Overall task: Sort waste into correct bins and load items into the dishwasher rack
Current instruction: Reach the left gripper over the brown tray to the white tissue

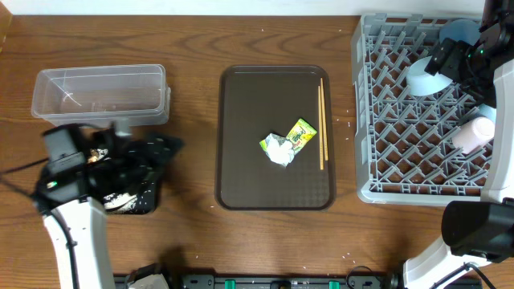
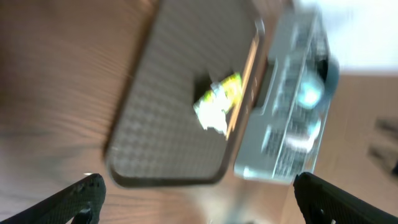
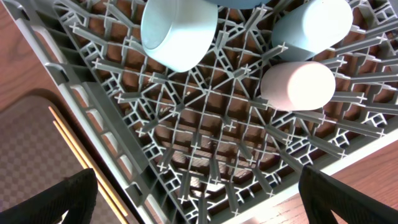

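Crumpled white paper [image 1: 279, 150] and a green-yellow wrapper [image 1: 301, 132] lie together on the brown serving tray [image 1: 241, 160], blurred in the left wrist view as paper [image 2: 208, 112] and wrapper [image 2: 229, 87]. Wooden chopsticks [image 1: 322, 124] [image 3: 81, 158] lie along the tray's right edge. The grey rack [image 1: 385, 152] [image 3: 205, 124] holds a pale blue bowl [image 1: 426, 78] [image 3: 177, 31], a pale blue cup [image 3: 311, 25] and a whitish cup [image 1: 474, 134] [image 3: 298, 84]. My right gripper [image 1: 454, 60] [image 3: 202, 205] hangs open over the rack, empty. My left gripper [image 1: 165, 148] [image 2: 199, 205] is open and empty, left of the tray.
A clear plastic tub [image 1: 100, 95] stands at the back left. A black shallow tray [image 1: 143, 202] with whitish scraps sits mostly under my left arm. The rack's raised wall [image 1: 361, 120] stands close to the brown tray's right side.
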`<action>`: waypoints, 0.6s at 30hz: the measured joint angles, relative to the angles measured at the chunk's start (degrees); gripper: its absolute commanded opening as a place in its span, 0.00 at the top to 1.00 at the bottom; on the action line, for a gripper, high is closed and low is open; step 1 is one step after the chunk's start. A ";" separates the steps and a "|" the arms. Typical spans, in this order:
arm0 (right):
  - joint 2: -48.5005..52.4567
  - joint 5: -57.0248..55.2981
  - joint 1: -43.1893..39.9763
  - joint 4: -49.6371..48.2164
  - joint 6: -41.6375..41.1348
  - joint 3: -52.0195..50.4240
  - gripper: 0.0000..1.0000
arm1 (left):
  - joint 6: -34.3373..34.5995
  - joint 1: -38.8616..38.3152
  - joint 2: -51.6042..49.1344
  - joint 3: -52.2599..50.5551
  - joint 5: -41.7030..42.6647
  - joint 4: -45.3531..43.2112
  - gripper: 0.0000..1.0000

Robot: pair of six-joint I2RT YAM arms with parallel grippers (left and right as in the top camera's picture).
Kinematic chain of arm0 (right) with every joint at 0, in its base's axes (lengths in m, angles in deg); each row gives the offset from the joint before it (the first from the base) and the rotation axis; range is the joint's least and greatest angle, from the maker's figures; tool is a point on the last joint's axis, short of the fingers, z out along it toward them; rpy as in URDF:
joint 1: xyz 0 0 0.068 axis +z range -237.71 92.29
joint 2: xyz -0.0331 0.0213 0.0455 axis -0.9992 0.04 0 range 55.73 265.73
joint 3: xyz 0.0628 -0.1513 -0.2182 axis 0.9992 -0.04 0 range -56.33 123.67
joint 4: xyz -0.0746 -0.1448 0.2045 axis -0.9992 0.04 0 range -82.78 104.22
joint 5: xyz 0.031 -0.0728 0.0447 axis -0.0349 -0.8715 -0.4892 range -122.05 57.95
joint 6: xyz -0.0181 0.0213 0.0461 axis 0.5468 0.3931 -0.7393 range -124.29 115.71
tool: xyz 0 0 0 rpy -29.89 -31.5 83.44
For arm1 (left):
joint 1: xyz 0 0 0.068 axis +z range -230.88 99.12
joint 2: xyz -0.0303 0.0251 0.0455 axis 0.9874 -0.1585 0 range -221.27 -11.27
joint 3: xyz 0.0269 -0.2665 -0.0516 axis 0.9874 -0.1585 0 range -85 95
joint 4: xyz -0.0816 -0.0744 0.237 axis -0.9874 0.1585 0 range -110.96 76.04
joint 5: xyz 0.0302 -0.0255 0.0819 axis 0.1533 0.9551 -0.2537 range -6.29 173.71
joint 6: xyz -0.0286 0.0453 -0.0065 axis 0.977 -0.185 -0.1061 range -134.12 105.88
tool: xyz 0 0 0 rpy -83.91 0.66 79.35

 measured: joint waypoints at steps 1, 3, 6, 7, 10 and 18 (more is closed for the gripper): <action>0.00 0.02 0.00 0.00 -0.02 0.00 0.01 | -0.02 -3.32 0.00 0.00 -0.92 -0.57 0.02; 0.00 0.02 0.00 0.00 0.00 0.00 0.01 | 0.46 -9.42 0.00 0.00 -3.43 -1.11 0.02; 0.00 0.09 0.02 0.00 0.00 0.00 0.01 | 3.10 -19.50 0.00 0.00 -10.88 -1.44 0.02; 0.00 0.09 0.02 0.02 0.00 0.00 0.01 | 4.48 -22.71 0.00 0.00 -13.70 -1.86 0.02; 0.00 0.13 0.04 0.02 0.00 0.00 0.01 | 9.09 -32.85 0.00 0.00 -22.43 -4.44 0.02; 0.00 0.17 0.07 0.02 0.00 0.00 0.01 | 16.20 -50.88 -0.04 -0.02 -33.94 -16.17 0.02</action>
